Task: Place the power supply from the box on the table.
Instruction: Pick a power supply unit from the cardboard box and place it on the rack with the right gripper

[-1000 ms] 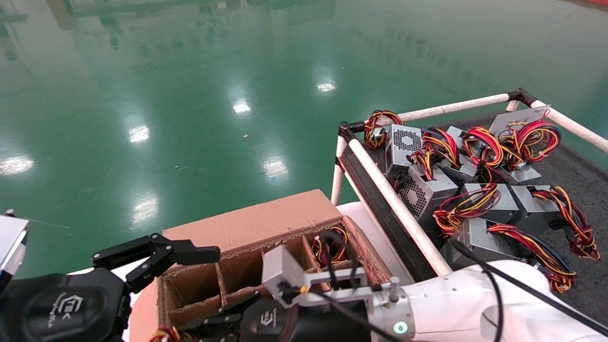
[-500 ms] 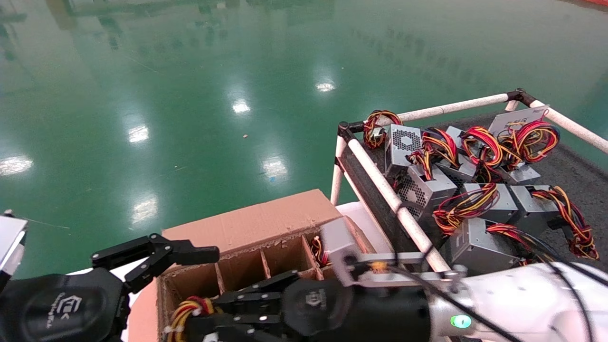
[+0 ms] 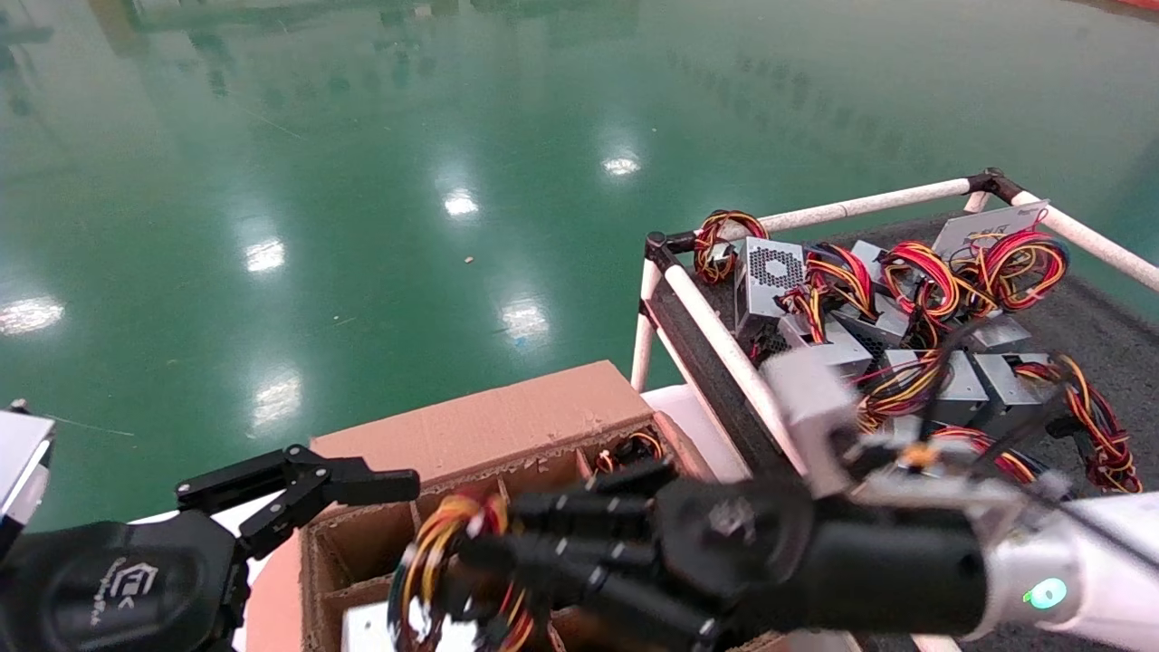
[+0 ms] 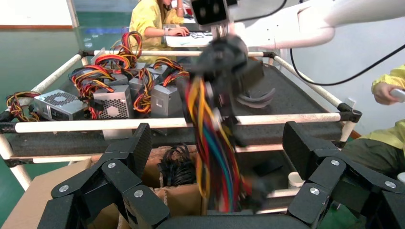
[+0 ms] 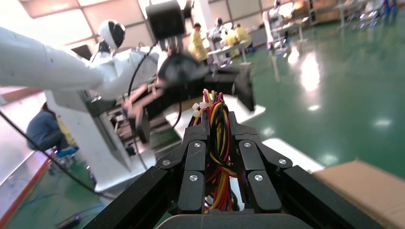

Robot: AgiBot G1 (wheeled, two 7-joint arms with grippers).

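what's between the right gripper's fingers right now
The right gripper pinches the power supply's wire bundle, clearest in the right wrist view.

The shiny green floor [image 3: 362, 181] has bright spots of light on it, and people in yellow [image 4: 155, 19] sit far off.

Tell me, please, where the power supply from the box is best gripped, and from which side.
Grip the wire bundle, coming from above. The case of the power supply hangs from the wires, lifted out of its cell in the box. The right gripper holds it this way, fingers shut on the wires.
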